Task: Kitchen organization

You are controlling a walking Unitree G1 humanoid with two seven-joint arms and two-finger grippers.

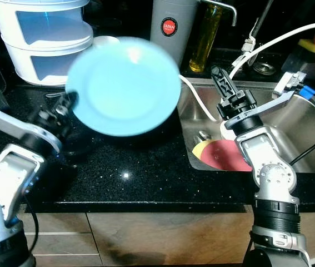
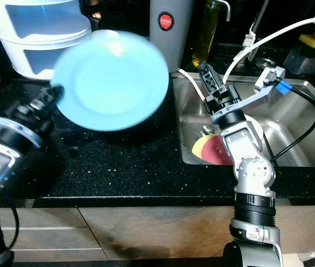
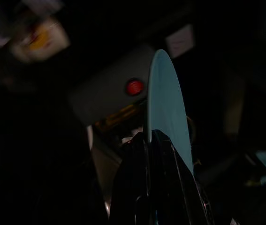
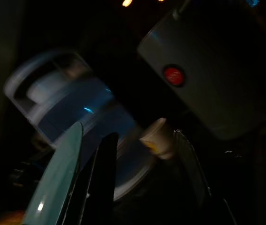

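A light blue plate [image 1: 124,86] hangs tilted above the black counter [image 1: 135,172], blurred by motion. My left gripper [image 1: 68,105] is shut on the plate's left rim. In the left wrist view the black fingers [image 3: 144,145] clamp the plate [image 3: 168,108] edge-on. My right gripper [image 1: 222,79] stands at the sink's left edge, to the right of the plate and pointing up, and it is open. The right wrist view has nothing between its fingers [image 4: 107,159], with the plate's rim [image 4: 57,183] just beside them.
A white tiered rack [image 1: 40,39] stands at the back left. Behind the plate are a grey canister [image 1: 171,25] with a red label and an oil bottle [image 1: 204,36]. The steel sink [image 1: 307,128] holds red and yellow plates [image 1: 224,156]. A white cable [image 1: 279,39] crosses above it.
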